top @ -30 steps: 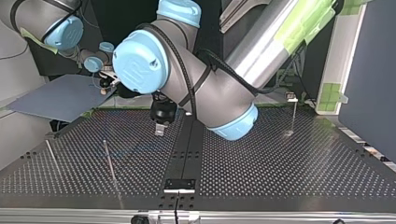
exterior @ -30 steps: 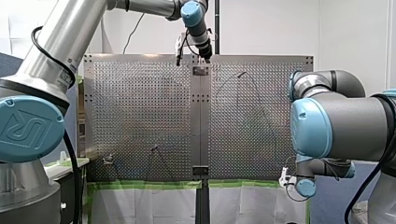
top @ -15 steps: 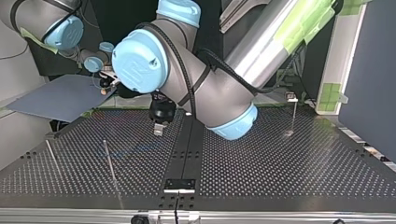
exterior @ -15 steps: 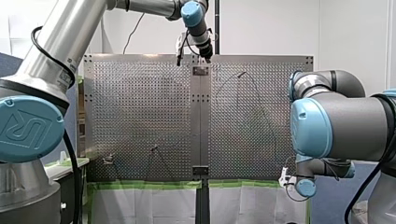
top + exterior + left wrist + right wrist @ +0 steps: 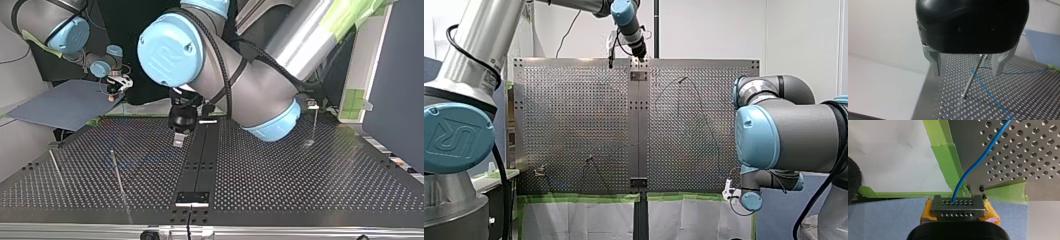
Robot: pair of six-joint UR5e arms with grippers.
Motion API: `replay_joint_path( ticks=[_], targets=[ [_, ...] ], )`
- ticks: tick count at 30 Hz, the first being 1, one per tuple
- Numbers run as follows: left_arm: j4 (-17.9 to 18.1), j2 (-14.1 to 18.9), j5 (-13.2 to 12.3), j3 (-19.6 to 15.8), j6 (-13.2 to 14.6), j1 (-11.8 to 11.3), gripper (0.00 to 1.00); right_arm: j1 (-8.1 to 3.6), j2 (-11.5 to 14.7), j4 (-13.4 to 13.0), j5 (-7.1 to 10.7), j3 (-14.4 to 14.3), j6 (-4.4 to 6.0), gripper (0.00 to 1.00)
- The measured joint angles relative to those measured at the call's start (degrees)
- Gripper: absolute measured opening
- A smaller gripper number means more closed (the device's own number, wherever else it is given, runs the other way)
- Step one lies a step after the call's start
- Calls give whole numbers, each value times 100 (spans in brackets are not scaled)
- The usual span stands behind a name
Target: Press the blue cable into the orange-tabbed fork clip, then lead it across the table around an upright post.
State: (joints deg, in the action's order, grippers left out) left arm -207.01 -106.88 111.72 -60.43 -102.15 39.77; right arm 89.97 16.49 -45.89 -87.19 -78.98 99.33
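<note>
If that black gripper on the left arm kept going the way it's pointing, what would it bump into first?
Most likely the perforated table: my left gripper points down close over it. Its wrist view shows an upright post and the blue cable ahead between the open fingers, but depth is unclear.

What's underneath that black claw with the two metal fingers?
A thin metal post and a thin blue cable on the perforated metal table. The left arm's black gripper hides the post's top.
</note>
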Motion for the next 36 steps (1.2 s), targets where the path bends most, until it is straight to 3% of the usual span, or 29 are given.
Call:
replay_joint_path(
  ticks=[10, 16, 23, 29, 36],
  targets=[
    [580, 578, -572, -578, -113, -174, 100, 15, 0, 0, 23, 0, 0, 0],
    [877, 831, -872, -879, -374, -240, 100, 34, 0, 0, 25, 0, -1, 0],
    [1285, 877, -1273, -1284, -729, -272, 100, 50, 2, 0, 32, 0, -7, 0],
    [1562, 865, -1330, -1564, -884, -333, 100, 57, 1, 0, 31, 0, -12, 0],
    [1902, 634, -1296, -1903, -823, -376, 100, 74, 1, 0, 32, 0, -22, 0]
  ],
)
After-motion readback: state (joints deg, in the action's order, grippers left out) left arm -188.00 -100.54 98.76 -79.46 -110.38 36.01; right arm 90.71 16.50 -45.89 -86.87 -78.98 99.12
